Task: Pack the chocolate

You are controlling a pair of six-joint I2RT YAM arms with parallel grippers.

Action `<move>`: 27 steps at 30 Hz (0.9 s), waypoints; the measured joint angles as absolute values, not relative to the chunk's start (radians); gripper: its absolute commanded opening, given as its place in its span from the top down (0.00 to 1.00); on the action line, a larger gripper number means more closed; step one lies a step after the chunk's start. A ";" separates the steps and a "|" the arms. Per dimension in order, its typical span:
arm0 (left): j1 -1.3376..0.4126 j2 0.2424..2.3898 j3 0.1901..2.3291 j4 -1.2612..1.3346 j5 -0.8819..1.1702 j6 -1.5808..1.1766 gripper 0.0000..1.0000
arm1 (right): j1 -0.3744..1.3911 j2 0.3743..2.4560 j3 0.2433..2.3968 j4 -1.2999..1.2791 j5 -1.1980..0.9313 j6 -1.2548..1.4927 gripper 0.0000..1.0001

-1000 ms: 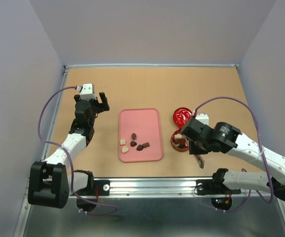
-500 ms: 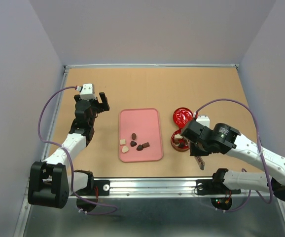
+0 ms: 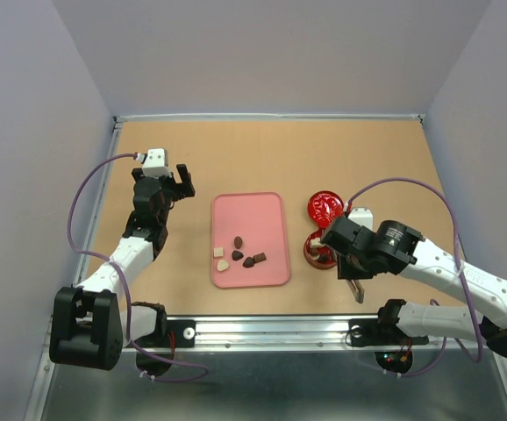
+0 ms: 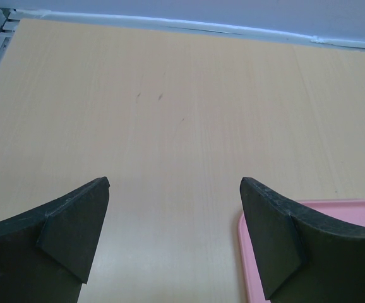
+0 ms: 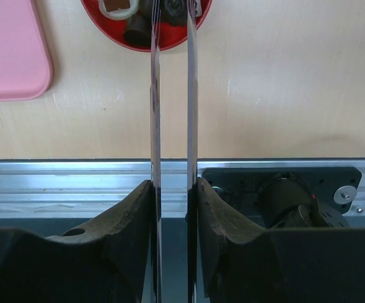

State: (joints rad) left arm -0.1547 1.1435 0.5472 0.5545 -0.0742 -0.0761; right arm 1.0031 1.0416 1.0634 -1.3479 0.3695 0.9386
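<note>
Several chocolates [image 3: 239,254], dark brown and cream-white, lie on the near half of the pink tray [image 3: 250,210]. The open red tin [image 3: 317,254] stands right of the tray and holds a few more chocolates [image 5: 136,26]. My right gripper [image 3: 346,267] [image 5: 173,183] is shut on metal tweezers [image 5: 155,95], whose tips reach into the tin [image 5: 116,35]. I cannot tell whether the tips hold a candy. My left gripper [image 3: 181,184] [image 4: 173,189] is open and empty over bare table, left of the tray's far corner [image 4: 334,208].
The red decorated lid [image 3: 324,207] lies just behind the tin. The metal rail [image 3: 271,329] [image 5: 75,183] runs along the table's near edge, close below the right gripper. Walls enclose the table on the left, back and right.
My right arm has edged slightly left and toward the near edge, with the tweezers still over the tin. The left arm and the candies on the tray have not moved.
</note>
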 measured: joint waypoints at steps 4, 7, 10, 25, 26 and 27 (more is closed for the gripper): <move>-0.155 1.143 0.547 0.554 -0.075 -0.076 0.04 | 1.003 1.042 1.063 -1.348 0.375 0.940 0.56; -0.155 1.143 0.547 0.554 -0.075 -0.076 0.04 | 1.003 1.042 1.063 -1.348 0.378 0.940 0.54; -0.155 1.143 0.547 0.554 -0.075 -0.076 0.04 | 1.003 1.042 1.063 -1.348 0.383 0.939 0.54; -0.155 1.143 0.547 0.554 -0.075 -0.076 0.04 | 1.003 1.151 1.247 -1.344 0.443 0.836 0.57; -0.155 1.143 0.547 0.554 -0.075 -0.076 0.04 | 1.003 1.169 1.271 -1.322 0.442 0.811 0.57; -0.155 1.143 0.547 0.554 -0.076 -0.076 0.04 | 1.003 1.182 1.285 -1.295 0.441 0.782 0.57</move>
